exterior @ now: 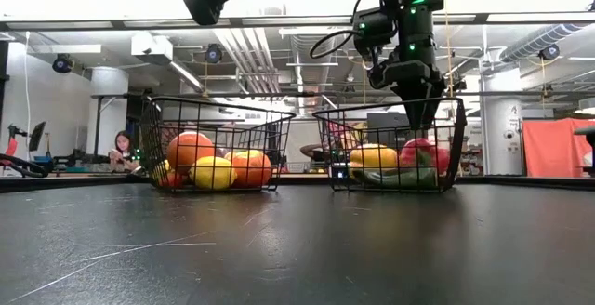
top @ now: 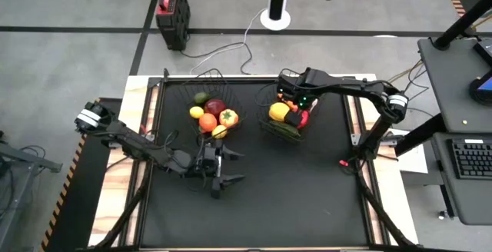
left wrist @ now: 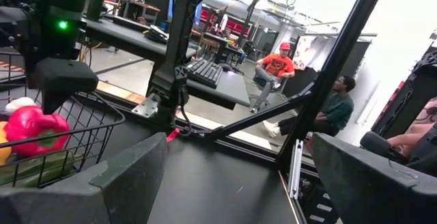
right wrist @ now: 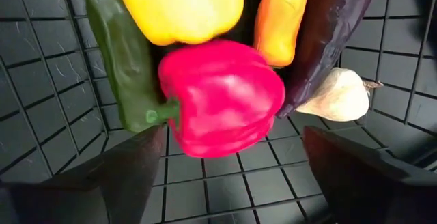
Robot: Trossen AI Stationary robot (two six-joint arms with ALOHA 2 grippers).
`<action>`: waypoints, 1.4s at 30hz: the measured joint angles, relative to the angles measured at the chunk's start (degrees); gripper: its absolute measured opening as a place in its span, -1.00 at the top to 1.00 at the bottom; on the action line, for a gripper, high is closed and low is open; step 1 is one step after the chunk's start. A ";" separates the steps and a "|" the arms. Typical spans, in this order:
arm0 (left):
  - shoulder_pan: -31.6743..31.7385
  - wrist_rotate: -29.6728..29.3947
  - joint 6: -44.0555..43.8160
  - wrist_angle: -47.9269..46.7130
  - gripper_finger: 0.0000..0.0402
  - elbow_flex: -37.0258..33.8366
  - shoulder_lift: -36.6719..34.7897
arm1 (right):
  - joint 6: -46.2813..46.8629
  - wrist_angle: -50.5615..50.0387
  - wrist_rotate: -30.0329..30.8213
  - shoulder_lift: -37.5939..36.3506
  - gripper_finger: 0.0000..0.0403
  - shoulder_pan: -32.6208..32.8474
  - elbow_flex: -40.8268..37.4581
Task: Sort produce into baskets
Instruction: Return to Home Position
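Two black wire baskets stand on the black table. The left basket (top: pixel 211 107) holds round fruits: green, yellow, dark red and orange. The right basket (top: pixel 283 117) holds a red pepper (right wrist: pixel 218 98), a yellow pepper (right wrist: pixel 181 5), a green cucumber (right wrist: pixel 126 60), an orange carrot (right wrist: pixel 283 19), a purple eggplant (right wrist: pixel 328 33) and a white garlic (right wrist: pixel 338 94), all lying on its mesh floor. My right gripper (right wrist: pixel 233 135) is open and points down into this basket, its fingers on either side of the red pepper and above it. My left gripper (top: pixel 234 167) is open and empty over the table, nearer the front.
The right basket's wire walls (exterior: pixel 390 147) surround my right gripper (exterior: pixel 418 100). Bare black table (top: pixel 307 198) lies in front of both baskets. The table's frame posts (left wrist: pixel 328 80) and people in the room beyond show in the left wrist view.
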 joint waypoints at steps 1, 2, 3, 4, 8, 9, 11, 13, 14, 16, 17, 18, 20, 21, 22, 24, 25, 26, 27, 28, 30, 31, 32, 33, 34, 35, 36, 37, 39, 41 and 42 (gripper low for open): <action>0.00 0.00 0.00 0.02 -0.71 0.00 0.00 | 0.00 0.00 0.00 -0.02 -0.72 0.00 -0.02; 0.00 -0.01 0.00 0.00 -0.71 0.00 0.00 | 0.01 0.06 0.00 -0.06 -0.73 0.00 -0.02; 0.00 0.01 0.00 -0.02 -0.71 0.00 0.00 | 0.01 0.14 0.00 -0.06 -0.73 0.02 -0.02; 0.00 0.01 0.00 -0.02 -0.71 -0.02 0.00 | 0.01 0.19 0.00 -0.14 -0.73 0.02 -0.02; 0.00 0.01 0.03 -0.39 -0.71 -0.02 0.00 | 0.19 0.28 0.00 -1.43 -0.71 0.03 -0.02; 0.00 -0.01 0.18 -0.68 -0.71 -0.02 0.00 | 0.24 0.43 0.00 -2.04 -0.71 0.08 -0.02; 0.00 -0.02 1.08 -1.23 -0.71 -0.04 0.00 | 0.86 1.79 0.07 -3.59 -0.69 0.67 -0.09; 0.06 -0.19 2.84 -1.33 -0.71 -0.04 0.00 | 1.12 4.87 0.05 -5.98 -0.68 1.97 -0.44; 0.15 -1.02 3.82 -1.31 -0.71 -0.04 0.00 | 1.06 7.30 0.04 -7.38 -0.67 2.97 -0.83; 0.37 -4.53 5.07 -1.26 -0.71 -0.04 0.00 | -0.34 13.62 0.05 -10.77 -0.66 5.23 -2.09; 0.39 -6.71 5.22 -1.29 -0.71 -0.03 0.00 | -1.34 16.71 0.04 -12.47 -0.66 6.57 -2.88; 0.39 -8.66 5.41 -1.29 -0.71 0.00 0.00 | -2.67 19.75 0.09 -14.20 -0.65 8.10 -3.84; 0.41 -10.43 5.96 -1.02 -0.71 0.09 0.50 | -5.24 27.06 0.04 -17.55 -0.65 11.39 -6.15; 0.37 -10.31 7.32 -1.17 -0.71 0.09 0.78 | -6.41 30.63 0.02 -19.15 -0.64 13.07 -7.55; 0.37 -9.88 9.18 -1.42 -0.71 0.07 1.04 | -7.47 34.09 0.03 -20.66 -0.64 14.81 -9.02; 0.37 -8.59 11.77 -1.43 -0.71 0.07 1.18 | -9.41 41.59 -0.01 -23.57 -0.65 18.11 -12.55; 0.37 -8.28 12.22 -1.09 -0.71 0.07 1.16 | -10.46 45.69 -0.01 -24.75 -0.65 19.80 -14.63; 0.47 -8.23 12.83 -0.90 -0.71 0.07 1.11 | -11.56 49.81 0.01 -25.87 -0.66 21.44 -16.78; 0.55 -8.19 13.65 -0.88 -0.71 0.08 1.06 | -12.90 53.83 0.01 -26.82 -0.66 22.93 -19.02; 0.64 -8.23 14.79 -0.90 -0.71 0.10 0.97 | -14.13 57.68 0.00 -27.47 -0.67 24.34 -21.27; 1.06 -8.23 16.80 -0.82 -0.71 0.23 0.79 | -14.80 63.90 -0.08 -28.39 -0.68 26.47 -24.99; 1.46 -8.23 17.50 -0.81 -0.71 0.24 0.55 | -14.50 66.23 -0.24 -28.62 -0.68 27.06 -26.63; 1.94 -8.19 18.06 -0.81 -0.71 0.24 0.22 | -14.08 68.05 -0.28 -28.88 -0.69 27.47 -28.02; 2.64 -8.19 18.73 -0.85 -0.71 0.24 -0.23 | -13.88 69.40 -0.37 -29.09 -0.69 27.74 -29.26; 3.55 -8.19 19.68 -0.83 -0.71 0.24 -0.73 | -13.86 70.61 -1.02 -29.20 -0.69 27.80 -30.44; 4.67 -7.88 20.81 -0.95 -0.71 0.22 -1.39 | -13.85 71.70 -2.05 -29.22 -0.69 27.78 -31.47; 6.06 -6.99 21.89 -1.32 -0.71 0.16 -2.14 | -13.82 72.90 -3.02 -29.23 -0.69 27.79 -32.39; 7.61 -5.49 22.66 -1.77 -0.71 0.15 -3.01 | -13.65 73.81 -3.79 -29.22 -0.68 27.78 -33.12; 11.18 -1.15 23.84 -4.97 -0.71 0.10 -5.62 | -13.73 74.67 -4.30 -29.24 -0.67 27.53 -33.59; 14.92 2.87 24.37 -9.74 -0.71 0.06 -9.25 | -14.46 74.91 -4.20 -29.73 -0.66 27.40 -33.63; 16.49 3.96 24.37 -12.16 -0.71 -0.06 -11.33 | -15.01 74.81 -4.03 -30.20 -0.65 27.39 -33.69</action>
